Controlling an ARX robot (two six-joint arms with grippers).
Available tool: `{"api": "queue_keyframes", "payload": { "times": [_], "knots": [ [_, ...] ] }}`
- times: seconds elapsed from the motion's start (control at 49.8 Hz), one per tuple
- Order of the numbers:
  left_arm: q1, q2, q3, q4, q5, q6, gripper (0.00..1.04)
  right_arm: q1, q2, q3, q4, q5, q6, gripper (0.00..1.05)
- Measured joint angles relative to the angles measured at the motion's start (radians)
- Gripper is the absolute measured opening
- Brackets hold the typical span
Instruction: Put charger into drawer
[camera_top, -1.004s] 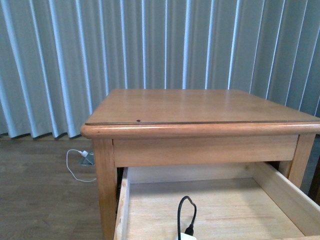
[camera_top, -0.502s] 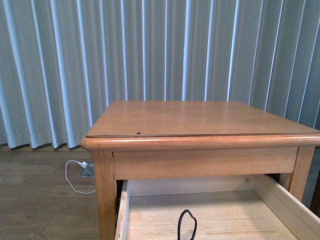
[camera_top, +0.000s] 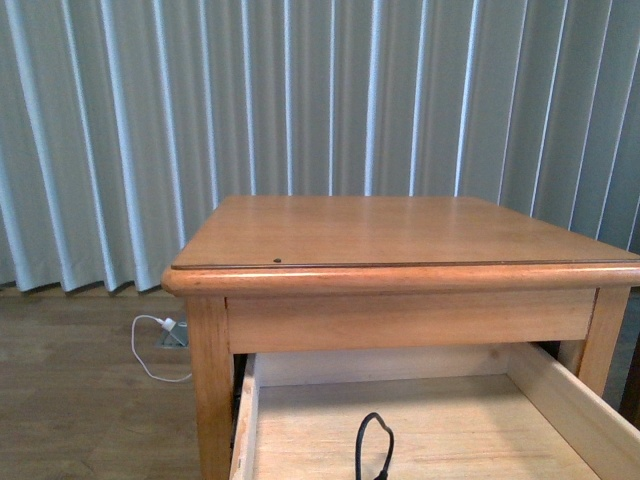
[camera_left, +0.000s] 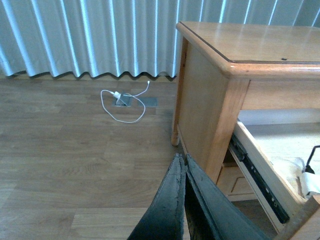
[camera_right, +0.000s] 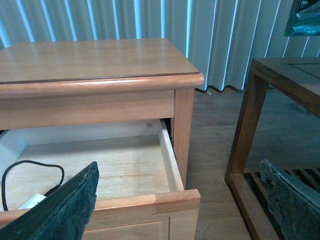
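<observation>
Parked clear of open drawer (camera_right: 170, 156), seemingly because charger (camera_right: 31, 201) already lies inside, with left end effector (camera_left: 184, 199) pinched together, right end effector (camera_right: 179, 172) spread, empty.

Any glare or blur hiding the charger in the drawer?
Front view: sharp, even light; small white black-cabled charger cropped at bottom edge. Left wrist view: mild sheen on honey wooden tabletop. Right wrist view: drawer front hides the charger's lower part.
</observation>
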Motion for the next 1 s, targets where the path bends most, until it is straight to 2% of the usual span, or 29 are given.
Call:
{"api": "queue_keyframes", "payload": {
  "times": [0.08, 0.181, 0.723, 0.944, 1.004],
  "knots": [
    [0.001, -0.023, -0.006, -0.017, 0.0, 0.0, 0.04, 0.0, 0.0, 0.0, 0.0, 0.0, 0.0, 0.96],
    [0.002, -0.146, -0.016, -0.146, 0.002, 0.0, 0.04, 0.0, 0.0, 0.0, 0.0, 0.001, 0.0, 0.96],
    [0.002, -0.2, -0.032, -0.151, 0.003, 0.0, 0.05, 0.0, 0.0, 0.0, 0.0, 0.0, 0.0, 0.96],
    [0.002, -0.2, -0.032, -0.151, 0.002, 0.0, 0.42, 0.0, 0.0, 0.0, 0.0, 0.0, 0.0, 0.96],
    [0.002, -0.2, -0.032, -0.151, 0.002, 0.0, 0.58, 0.0, 0.0, 0.0, 0.0, 0.0, 0.0, 0.96]
  ]
}}
